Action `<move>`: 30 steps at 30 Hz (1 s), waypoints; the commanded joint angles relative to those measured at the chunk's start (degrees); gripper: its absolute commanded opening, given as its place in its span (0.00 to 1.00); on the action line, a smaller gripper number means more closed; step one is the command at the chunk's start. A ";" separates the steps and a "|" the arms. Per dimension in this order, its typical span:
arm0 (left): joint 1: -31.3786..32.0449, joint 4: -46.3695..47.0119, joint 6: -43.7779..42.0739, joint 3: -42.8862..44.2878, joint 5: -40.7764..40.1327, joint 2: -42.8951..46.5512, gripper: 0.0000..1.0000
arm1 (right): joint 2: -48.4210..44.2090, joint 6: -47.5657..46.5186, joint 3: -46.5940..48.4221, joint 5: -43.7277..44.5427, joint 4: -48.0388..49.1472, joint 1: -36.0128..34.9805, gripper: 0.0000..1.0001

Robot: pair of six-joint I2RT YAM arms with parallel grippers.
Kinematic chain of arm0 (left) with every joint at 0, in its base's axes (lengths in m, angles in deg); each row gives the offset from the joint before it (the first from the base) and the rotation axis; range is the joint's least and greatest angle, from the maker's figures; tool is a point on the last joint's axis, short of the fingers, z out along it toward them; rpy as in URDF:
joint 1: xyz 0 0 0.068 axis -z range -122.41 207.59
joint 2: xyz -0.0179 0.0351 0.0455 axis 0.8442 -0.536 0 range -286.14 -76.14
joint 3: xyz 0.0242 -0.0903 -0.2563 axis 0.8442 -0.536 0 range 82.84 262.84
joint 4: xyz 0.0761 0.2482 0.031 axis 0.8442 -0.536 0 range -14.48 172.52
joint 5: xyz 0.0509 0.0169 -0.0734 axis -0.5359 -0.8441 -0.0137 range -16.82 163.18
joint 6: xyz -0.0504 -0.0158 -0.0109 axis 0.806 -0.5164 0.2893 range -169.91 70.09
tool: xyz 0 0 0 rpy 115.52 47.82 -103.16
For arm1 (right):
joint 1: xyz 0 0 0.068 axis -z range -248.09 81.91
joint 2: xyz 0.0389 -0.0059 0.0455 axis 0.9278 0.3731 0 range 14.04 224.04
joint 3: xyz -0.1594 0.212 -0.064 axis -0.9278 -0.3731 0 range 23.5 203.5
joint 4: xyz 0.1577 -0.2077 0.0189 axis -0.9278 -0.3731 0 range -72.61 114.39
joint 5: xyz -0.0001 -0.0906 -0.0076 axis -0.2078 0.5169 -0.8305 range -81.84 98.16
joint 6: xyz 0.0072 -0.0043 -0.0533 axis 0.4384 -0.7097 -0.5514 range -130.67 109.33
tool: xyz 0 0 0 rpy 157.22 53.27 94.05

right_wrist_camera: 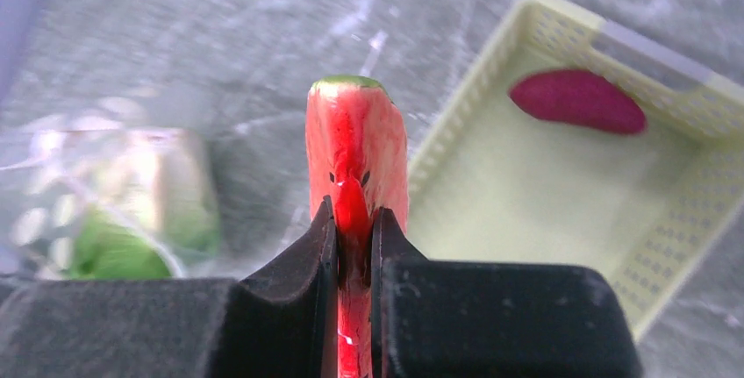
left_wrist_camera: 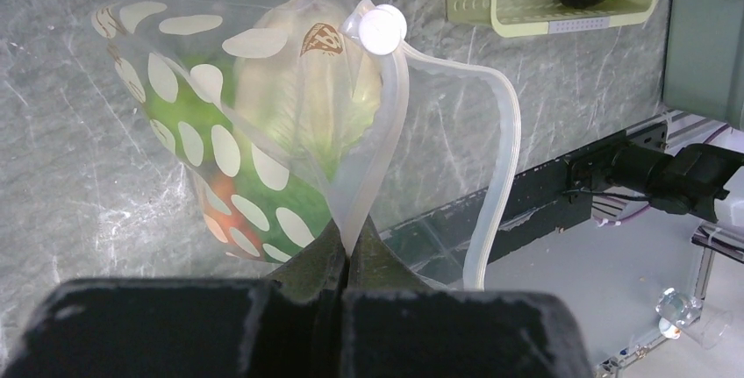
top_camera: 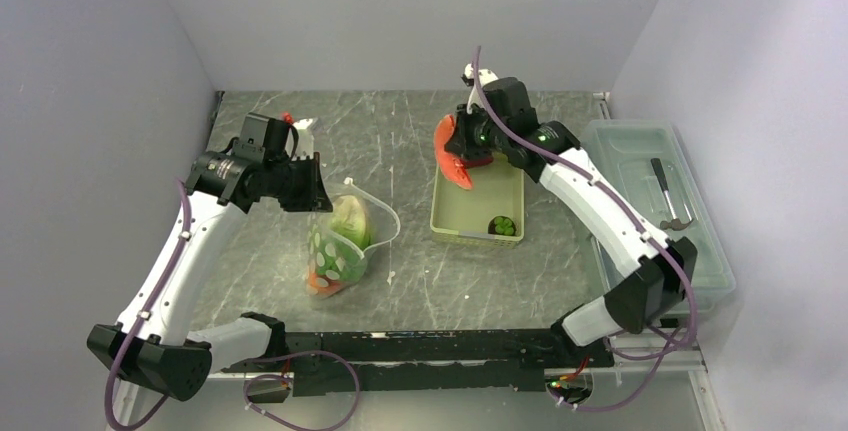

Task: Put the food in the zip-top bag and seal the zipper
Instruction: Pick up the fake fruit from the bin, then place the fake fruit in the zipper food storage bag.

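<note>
Right gripper [right_wrist_camera: 353, 213] tight on the red strip [right_wrist_camera: 355, 132], left gripper [left_wrist_camera: 348, 253] tight on the edge of the zip-top bag [left_wrist_camera: 202, 71]

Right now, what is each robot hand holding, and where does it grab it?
The left gripper pinches the dotted bag at its mouth edge. The right gripper pinches the red watermelon slice across its flat sides.

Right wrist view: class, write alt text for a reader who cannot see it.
The right gripper is shut on an upright red slice with a green tip. Behind it to the right sits a yellow-green basket with a dark red piece in it; to the left, blurred, lies the clear bag, showing green inside.
</note>
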 commanded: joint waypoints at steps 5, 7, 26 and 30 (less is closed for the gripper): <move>-0.25 1.39 2.66 4.31 -0.23 -0.65 0.00 | -6.79 7.66 -3.12 -7.77 16.75 -7.36 0.00; -0.25 1.43 3.39 4.68 -0.21 -0.68 0.00 | -7.94 9.50 -4.41 -5.39 20.47 -10.04 0.00; -0.25 4.08 12.08 4.31 1.63 0.79 0.00 | -10.55 22.23 -12.84 12.73 41.95 -22.84 0.00; -0.29 6.27 16.28 3.24 2.61 1.87 0.00 | -10.58 22.59 -14.77 16.98 45.53 -25.10 0.00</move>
